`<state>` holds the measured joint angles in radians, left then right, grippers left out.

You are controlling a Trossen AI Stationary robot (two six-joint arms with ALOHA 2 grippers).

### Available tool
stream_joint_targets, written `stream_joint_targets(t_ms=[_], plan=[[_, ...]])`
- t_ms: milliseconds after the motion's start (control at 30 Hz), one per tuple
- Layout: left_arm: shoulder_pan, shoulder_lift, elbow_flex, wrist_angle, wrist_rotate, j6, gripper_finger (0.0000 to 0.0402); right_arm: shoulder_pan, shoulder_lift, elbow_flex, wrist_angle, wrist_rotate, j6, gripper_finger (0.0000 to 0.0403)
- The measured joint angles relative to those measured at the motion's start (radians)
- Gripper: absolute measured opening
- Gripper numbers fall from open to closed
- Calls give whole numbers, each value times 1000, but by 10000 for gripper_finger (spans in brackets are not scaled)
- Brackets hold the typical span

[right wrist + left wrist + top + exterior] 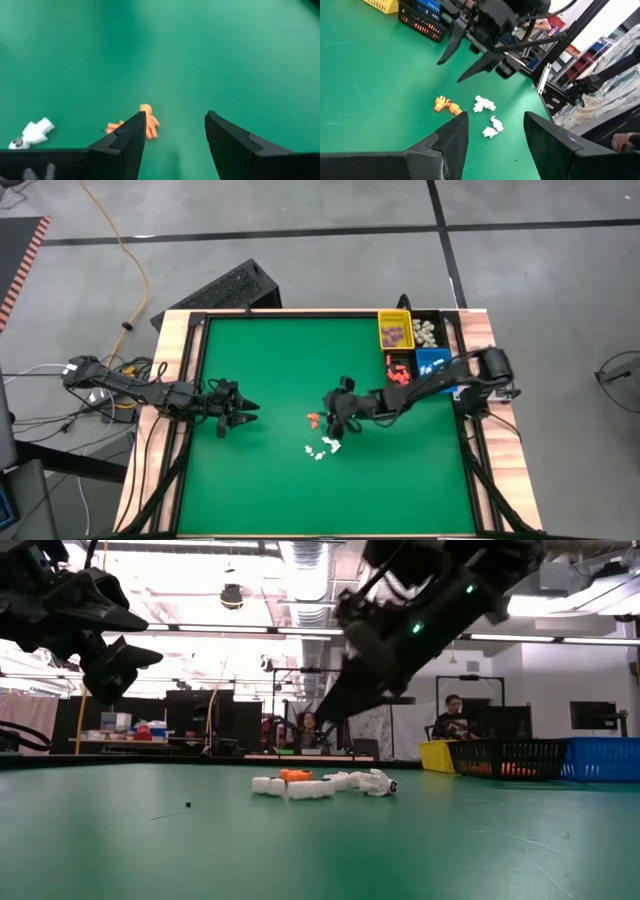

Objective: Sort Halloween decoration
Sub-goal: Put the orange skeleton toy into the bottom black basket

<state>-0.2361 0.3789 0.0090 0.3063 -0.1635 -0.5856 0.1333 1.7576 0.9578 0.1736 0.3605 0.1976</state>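
Now, nearest on the green felt table top [270,370] lie the tiny cream-white plastic trinkets [323,447], with small orange-red trinkets [312,418] just beyond; the right gripper [338,423] hangs above them, jaws spread wide and empty. To the left, well apart, the left gripper [240,413] hovers part open, holding nothing. At the far right corner stand yellow, black and blue plastic bins [412,348]
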Motion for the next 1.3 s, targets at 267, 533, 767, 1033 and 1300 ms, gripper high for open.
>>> stream_joint_targets(t_ms=[267,533,767,1033,1300], plan=[[0,0,0,-1,-2,-2,180,-11,135,98,8,-58,-15,220],[0,0,0,-4,-6,5,180,-11,194,128,6,-74,-10,220],[0,0,0,-5,-6,14,180,-13,194,128,-58,-76,41,207],[0,0,0,-5,-6,19,180,-17,194,129,-76,-103,61,145],[0,0,0,-4,-5,3,180,-18,192,130,-106,-105,67,52]])
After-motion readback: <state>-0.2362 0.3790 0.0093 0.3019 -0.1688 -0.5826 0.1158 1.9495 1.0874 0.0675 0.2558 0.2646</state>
